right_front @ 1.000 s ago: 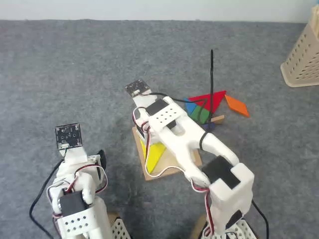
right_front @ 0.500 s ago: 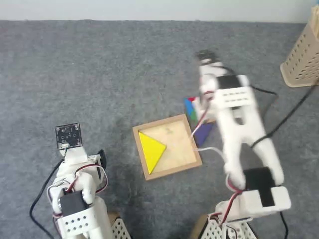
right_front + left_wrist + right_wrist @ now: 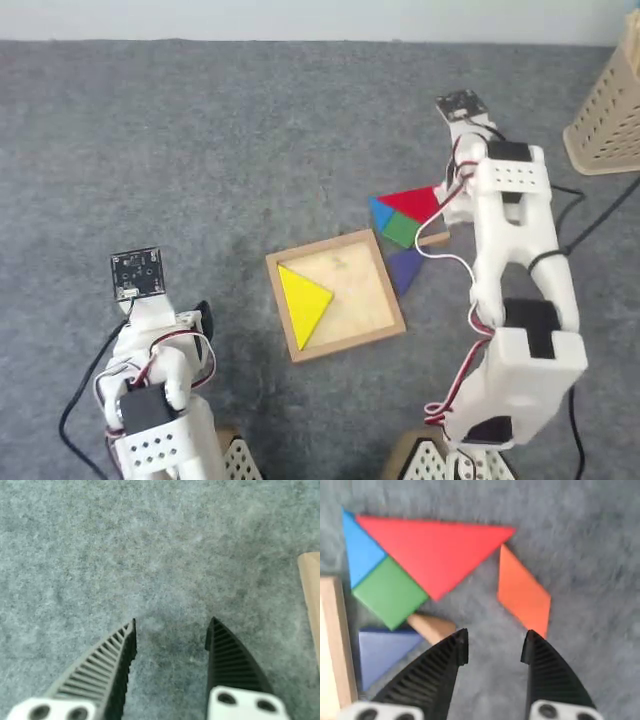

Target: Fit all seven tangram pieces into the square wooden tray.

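Note:
The square wooden tray (image 3: 325, 247) lies mid-table with a yellow triangle (image 3: 303, 297) flat in its left part. Right of it lies a cluster: red triangle (image 3: 412, 203), blue triangle (image 3: 380, 213), green square (image 3: 402, 230), purple triangle (image 3: 406, 268) and a tan piece (image 3: 433, 238). My right gripper (image 3: 495, 639) hangs open over bare carpet, between the tan piece (image 3: 431, 625) and an orange parallelogram (image 3: 524, 595), below the red triangle (image 3: 435, 550). My left gripper (image 3: 172, 625) is open over carpet, left of the tray's edge (image 3: 310, 575).
A beige slotted basket (image 3: 605, 110) stands at the far right edge. The right arm (image 3: 515, 240) stretches over the carpet right of the cluster. The left arm (image 3: 150, 360) stays folded at the front left. Grey carpet stretches all around.
The right arm has swung from over the tray to the right, above the loose pieces. The yellow triangle now lies uncovered in the tray. The left arm has not moved.

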